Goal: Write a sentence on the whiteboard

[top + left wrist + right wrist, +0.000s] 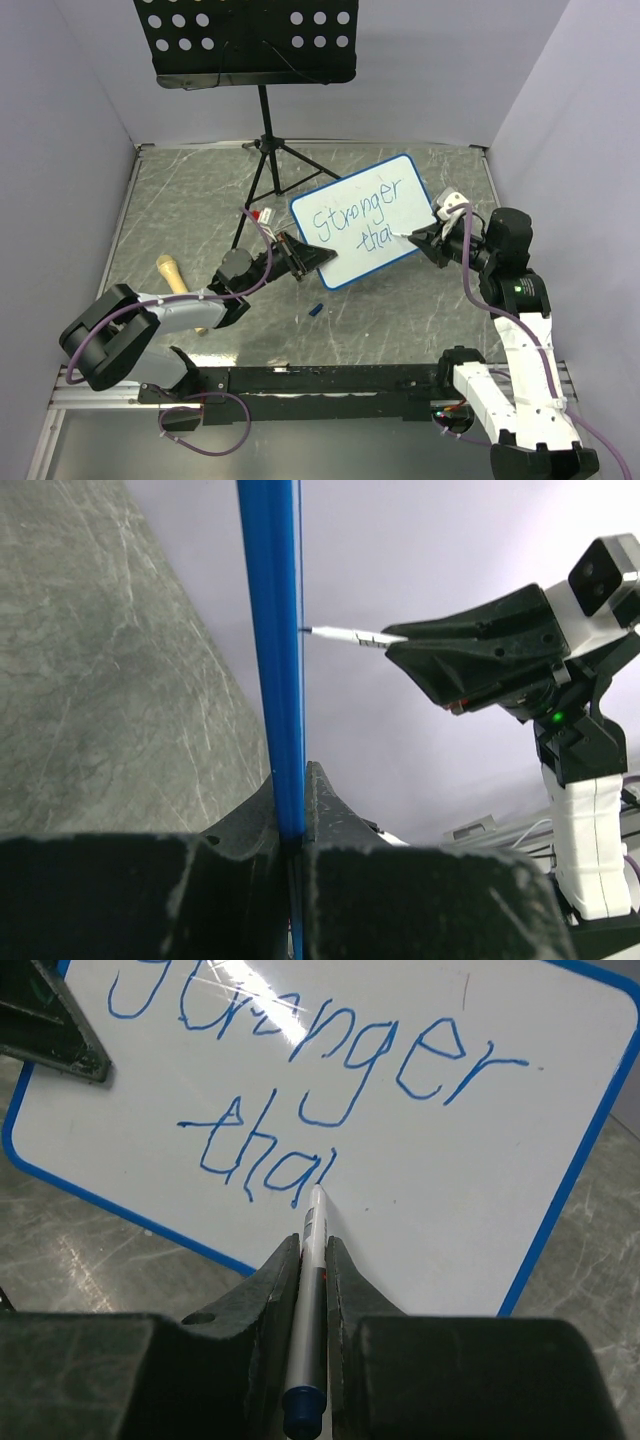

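The blue-framed whiteboard (365, 220) stands tilted above the table, and my left gripper (300, 258) is shut on its lower left edge. In the left wrist view the blue frame (272, 660) runs up edge-on between my fingers. The sentence (330, 1060) in blue marker reads "Stronger" with "tha" and a short new stroke below. My right gripper (312, 1250) is shut on a white marker (310, 1290) with a blue end. Its tip touches the board just right of "tha". From above, the right gripper (420, 238) sits at the board's right side.
A black perforated music stand (245, 40) on a tripod stands at the back. A tan wooden piece (175, 275) lies under the left forearm. A small blue cap (316, 309) lies below the board, and a red and white item (262, 214) behind the left gripper.
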Controlling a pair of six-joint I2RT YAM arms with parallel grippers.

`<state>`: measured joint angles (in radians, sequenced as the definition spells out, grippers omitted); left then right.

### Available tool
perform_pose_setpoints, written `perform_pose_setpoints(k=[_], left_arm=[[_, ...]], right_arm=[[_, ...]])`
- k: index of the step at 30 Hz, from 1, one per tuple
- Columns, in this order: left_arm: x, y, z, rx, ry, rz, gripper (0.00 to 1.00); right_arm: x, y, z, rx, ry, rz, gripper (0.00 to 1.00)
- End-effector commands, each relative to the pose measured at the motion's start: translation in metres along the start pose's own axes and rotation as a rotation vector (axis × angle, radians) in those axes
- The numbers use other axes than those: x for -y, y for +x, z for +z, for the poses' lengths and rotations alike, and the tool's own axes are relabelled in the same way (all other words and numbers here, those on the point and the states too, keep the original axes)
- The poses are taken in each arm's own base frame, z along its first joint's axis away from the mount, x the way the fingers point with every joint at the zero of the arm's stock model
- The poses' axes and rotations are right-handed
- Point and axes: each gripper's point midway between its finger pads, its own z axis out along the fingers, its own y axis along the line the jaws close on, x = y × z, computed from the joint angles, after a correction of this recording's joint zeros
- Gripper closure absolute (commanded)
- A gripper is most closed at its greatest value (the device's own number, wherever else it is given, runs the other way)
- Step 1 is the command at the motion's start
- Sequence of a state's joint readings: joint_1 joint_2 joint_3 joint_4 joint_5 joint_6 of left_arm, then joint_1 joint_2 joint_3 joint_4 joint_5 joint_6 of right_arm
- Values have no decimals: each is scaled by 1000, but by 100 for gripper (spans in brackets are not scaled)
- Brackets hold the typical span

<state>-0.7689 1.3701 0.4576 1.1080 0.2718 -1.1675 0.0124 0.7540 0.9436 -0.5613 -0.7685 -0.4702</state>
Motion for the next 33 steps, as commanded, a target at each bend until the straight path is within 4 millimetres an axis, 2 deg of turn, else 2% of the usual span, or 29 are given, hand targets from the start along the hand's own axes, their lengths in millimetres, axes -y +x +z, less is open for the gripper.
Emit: perform_pose_setpoints(k=[1,5,12,15,27,33], left_arm=[[57,-33,-5,127,189,61,99],[57,-31,-5,116,195,58,99],[63,-25,-1,72,227,62,99],[65,-22,0,55,242,61,99],[65,-20,0,42,252,61,99],[63,-28,-5,98,222,69,99]], right_arm=[[-7,11,-4,-21,-11,11,100],[-6,11,-3,-19,-8,14,100],[5,-9,2,27,5,8,100],[10,-11,5,29,14,6,100],[23,-5,6,4,75,9,100],[17,1,3,-20,63,4,100]])
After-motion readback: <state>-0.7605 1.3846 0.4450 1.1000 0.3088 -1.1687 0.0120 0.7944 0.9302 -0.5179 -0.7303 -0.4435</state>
